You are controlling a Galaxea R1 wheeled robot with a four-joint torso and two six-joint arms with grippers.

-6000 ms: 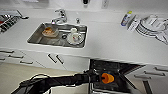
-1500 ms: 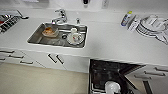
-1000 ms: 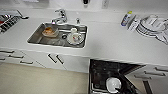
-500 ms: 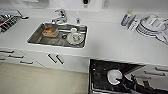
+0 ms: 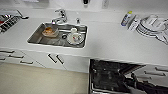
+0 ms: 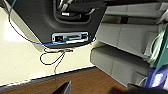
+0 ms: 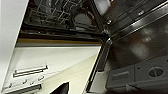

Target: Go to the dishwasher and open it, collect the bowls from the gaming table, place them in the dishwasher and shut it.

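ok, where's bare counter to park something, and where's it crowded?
Free: the white counter between the sink and the stacked plates. Crowded: the sink basin with dishes, the far-right corner with plates and a spray bottle, and the far-left dish rack.

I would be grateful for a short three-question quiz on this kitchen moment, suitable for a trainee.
1. True or false: the dishwasher stands open.
2. Multiple choice: the sink holds A) dishes, B) a kettle, C) shoes.
3. Fill in: the bottle stands on the countertop beside a stack of ____.

Key: 1 true, its dark interior with racks is exposed under the countertop. 2 A. 3 plates.
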